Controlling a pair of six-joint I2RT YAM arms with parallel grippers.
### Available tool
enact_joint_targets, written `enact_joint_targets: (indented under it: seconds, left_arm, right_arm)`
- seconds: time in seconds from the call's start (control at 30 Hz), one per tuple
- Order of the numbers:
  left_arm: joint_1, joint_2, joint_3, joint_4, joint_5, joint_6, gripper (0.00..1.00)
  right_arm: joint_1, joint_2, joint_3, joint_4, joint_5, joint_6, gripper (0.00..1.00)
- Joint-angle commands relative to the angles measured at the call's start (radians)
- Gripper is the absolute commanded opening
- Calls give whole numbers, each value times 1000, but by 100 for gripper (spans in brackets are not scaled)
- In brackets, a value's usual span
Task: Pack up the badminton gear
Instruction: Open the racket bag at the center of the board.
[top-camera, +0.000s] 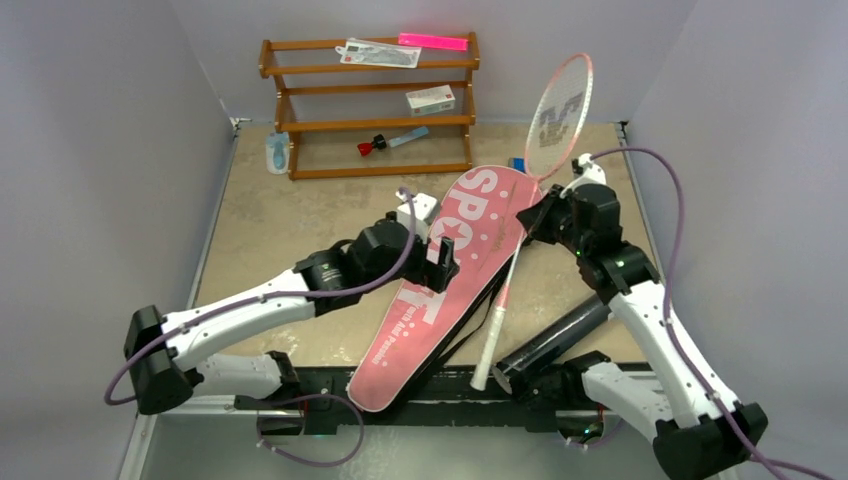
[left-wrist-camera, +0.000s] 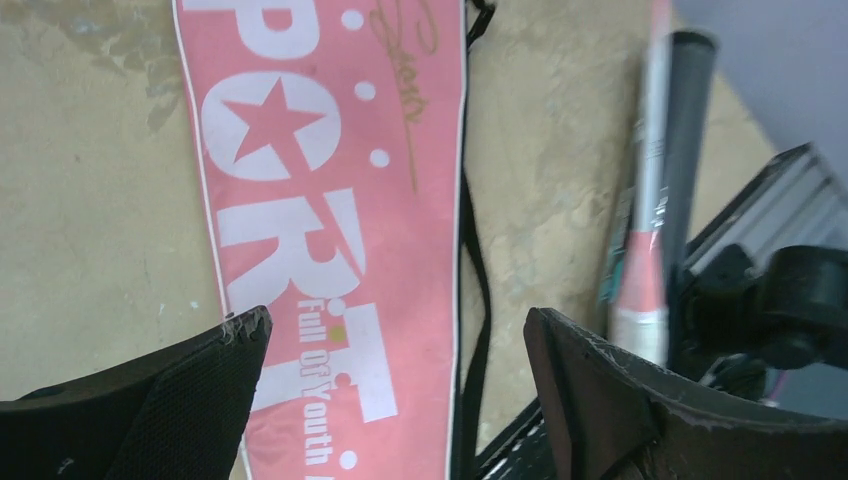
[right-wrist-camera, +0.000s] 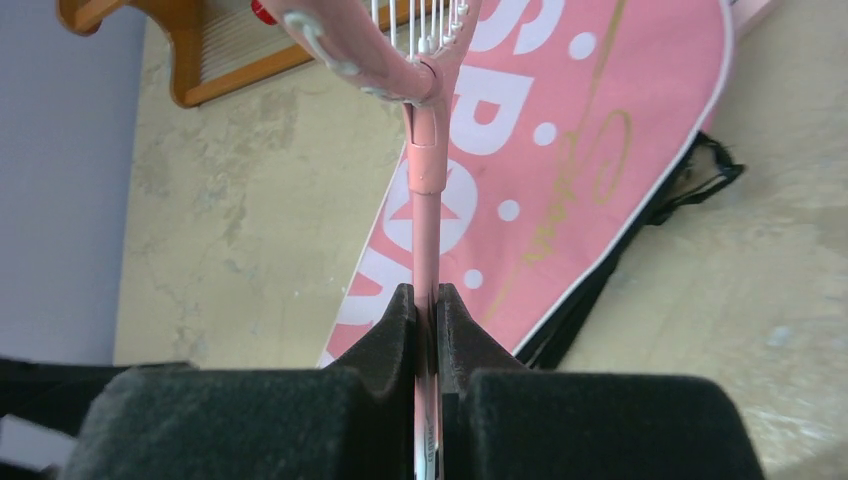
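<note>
Grey walls close in a tan, mottled table (top-camera: 250, 220). A wooden rack (top-camera: 300, 125) stands at the back with small odds and ends on its shelves.

Left gripper (top-camera: 440, 262): hangs over the middle of the pink bag (top-camera: 420, 310), jaws spread wide with nothing between them. The wrist view shows the white lettering straight below the gap. It does not touch the fabric.

Bag: lies flat on a diagonal, narrow end at the near edge and wide end toward the rack. A black strap trails along its right side. It looks soft, light and floppy. Pinched mid-panel it would likely sag or slide, so the edge seam or the strap seems the better hold.

Racket (top-camera: 558, 118): its head is at the far right, past the bag's wide end. The shaft runs down beside the bag to the white handle (top-camera: 488, 355) near the front.

Right gripper (top-camera: 535, 215): pinches the thin pink shaft just below the head, pads pressed on either side. The frame is probably light and stiff, but the shaft is smooth and may swivel, and the long handle end will swing. The strings are best left untouched.

Black tube (top-camera: 555, 340): lies just beside the handle, by the right arm. It looks rigid and round, and likely to roll.

No shuttlecocks are visible.
</note>
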Motion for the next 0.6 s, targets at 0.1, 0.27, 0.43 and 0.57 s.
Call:
enact_joint_targets:
  seconds: [0.1, 0.27, 0.43, 0.57]
  left_arm:
    - [-52, 136, 37, -82, -66, 66, 95]
    - [-109, 210, 47, -45, -53, 105, 93]
    - [-213, 389, 149, -142, -231, 94, 96]
    - [-253, 559, 286, -291, -337, 29, 97]
  right_arm:
    - [-21, -116, 201, -273, 54, -138, 0]
    - [-21, -185, 238, -363, 118, -161, 0]
    - [-21, -254, 238, -408, 148, -163, 0]
    - [-21, -310, 240, -424, 159, -152, 0]
